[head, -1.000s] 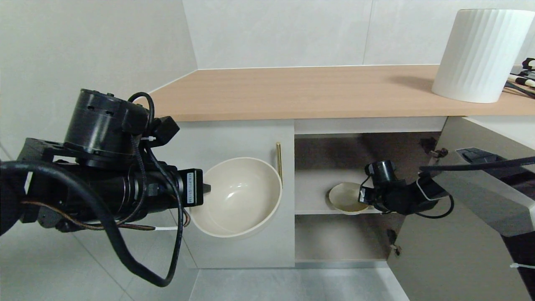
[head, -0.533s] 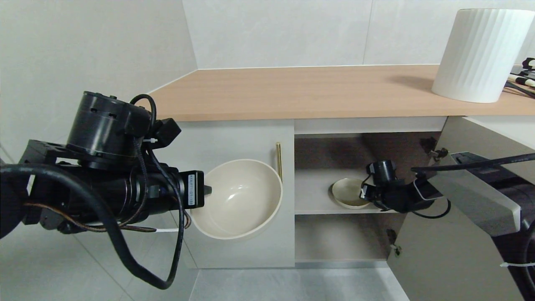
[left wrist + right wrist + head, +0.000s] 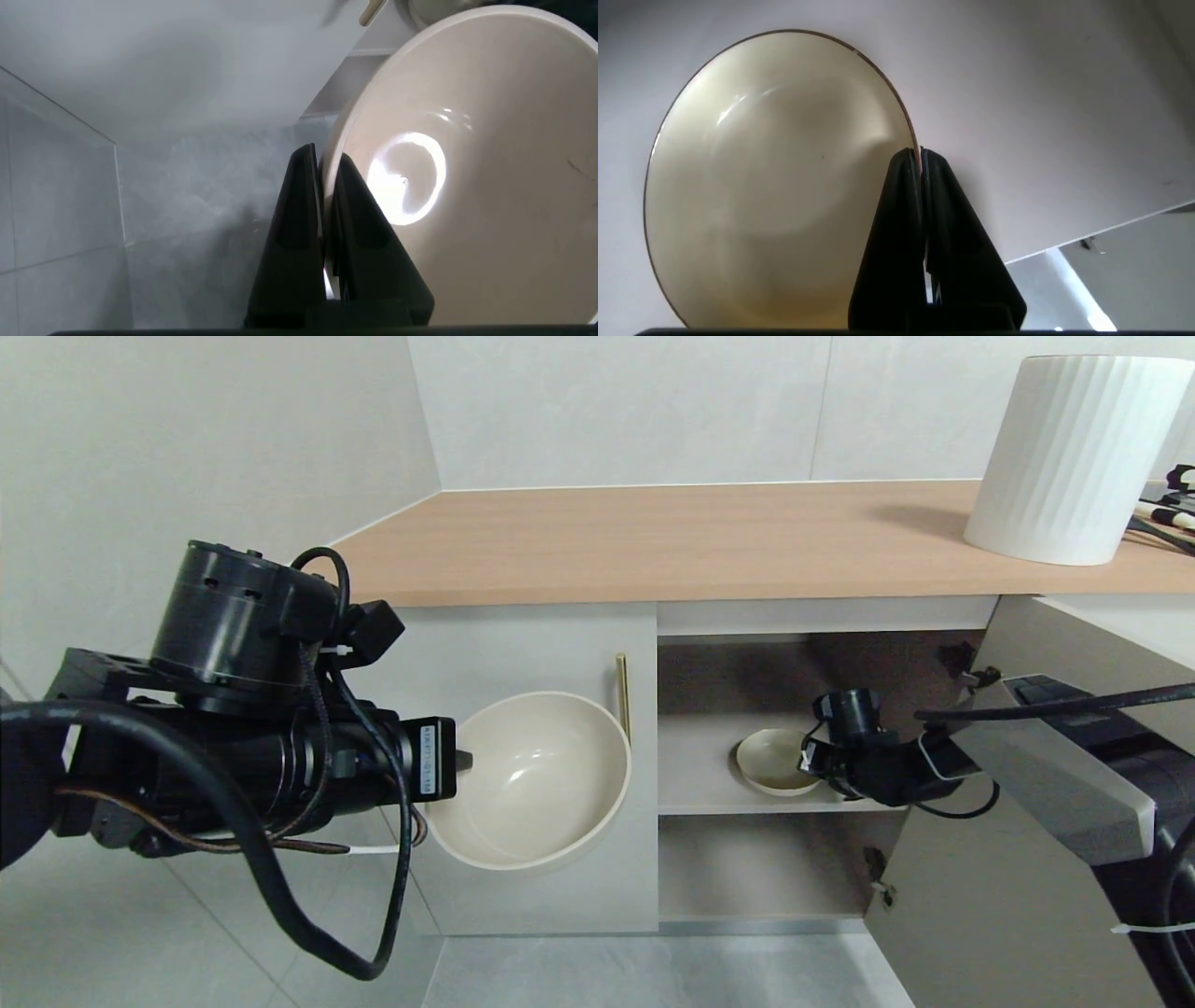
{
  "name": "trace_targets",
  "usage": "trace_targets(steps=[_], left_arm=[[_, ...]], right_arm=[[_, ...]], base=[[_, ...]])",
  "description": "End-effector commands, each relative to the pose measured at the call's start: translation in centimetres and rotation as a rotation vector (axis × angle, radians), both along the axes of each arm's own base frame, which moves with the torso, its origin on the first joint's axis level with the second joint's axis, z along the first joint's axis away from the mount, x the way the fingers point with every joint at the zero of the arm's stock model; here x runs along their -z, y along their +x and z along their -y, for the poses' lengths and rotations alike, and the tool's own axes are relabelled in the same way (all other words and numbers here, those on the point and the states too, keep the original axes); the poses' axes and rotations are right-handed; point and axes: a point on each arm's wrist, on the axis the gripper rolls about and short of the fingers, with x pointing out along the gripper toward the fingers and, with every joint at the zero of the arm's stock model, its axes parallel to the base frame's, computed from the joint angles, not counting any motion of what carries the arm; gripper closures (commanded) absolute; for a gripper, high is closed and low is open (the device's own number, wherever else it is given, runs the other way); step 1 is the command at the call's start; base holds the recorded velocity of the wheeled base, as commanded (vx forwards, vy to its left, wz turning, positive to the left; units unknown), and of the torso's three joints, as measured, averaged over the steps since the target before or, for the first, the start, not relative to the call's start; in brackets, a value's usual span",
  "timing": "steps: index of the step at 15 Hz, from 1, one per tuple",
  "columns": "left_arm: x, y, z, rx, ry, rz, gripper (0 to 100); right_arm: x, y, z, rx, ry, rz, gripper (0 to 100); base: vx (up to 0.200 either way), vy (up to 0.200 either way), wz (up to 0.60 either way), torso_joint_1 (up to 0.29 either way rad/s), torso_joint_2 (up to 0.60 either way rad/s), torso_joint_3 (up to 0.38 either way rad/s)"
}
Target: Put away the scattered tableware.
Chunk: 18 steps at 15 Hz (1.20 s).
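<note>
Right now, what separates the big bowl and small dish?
Head view: between big bowl and small dish, a brass handle on the door, then bare shelf.

Head camera overlooks the cabinet (image 3: 541,644); wrist cameras sit close.

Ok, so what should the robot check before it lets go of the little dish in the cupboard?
1. The right gripper is shut on the small dish at its rim: ok.
2. The small dish is above the middle shelf: ok.
3. The dish sits flat on the shelf: cannot tell.
4. The right cupboard door is open: ok.
5. The left gripper is shut on the rim of the large bowl: ok.
6. The large bowl is put away: not ok, it hangs before the closed left door.
</note>
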Motion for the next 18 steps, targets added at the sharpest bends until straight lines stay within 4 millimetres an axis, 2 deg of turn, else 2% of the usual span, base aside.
trace_targets(steps=[1,6,7,13,15,17,18], left_arm=[[0.0,0.0,0.0,0.0,0.001,-0.001,100],[0.0,0.0,0.0,-0.001,-0.001,0.001,100],[0.0,0.0,0.0,0.0,-0.001,0.001,100],[-0.1,-0.1,0.0,0.0,-0.002,0.004,100],[0.0,0.0,0.0,0.0,-0.002,0.001,100],[0.2,0.1,0.1,0.003,0.004,-0.005,100],[0.4,0.3,0.2,0.005,0.012,-0.013,100]], right_arm=[[-0.1,-0.1,-0.5,-0.01,0.001,0.003,100],[0.0,0.2,-0.9,-0.014,0.0,0.012,100],[0.2,0.3,-0.9,-0.012,-0.001,0.013,0],[0.0,0.4,-0.9,-0.008,-0.001,0.019,0],[-0.6,0.2,-1.0,-0.006,0.002,0.026,0],[-3.6,-1.6,-0.6,-0.008,0.022,0.037,0],[-4.7,-3.2,-1.0,-0.028,0.021,0.024,0]], base=[[0.0,0.0,0.0,0.0,0.0,0.0],[0.0,0.0,0.0,0.0,0.0,0.0],[0.0,0.0,0.0,0.0,0.0,0.0],[0.0,0.0,0.0,0.0,0.0,0.0],[0.0,0.0,0.0,0.0,0.0,0.0],[0.0,0.0,0.0,0.0,0.0,0.0],[0.0,0.0,0.0,0.0,0.0,0.0]])
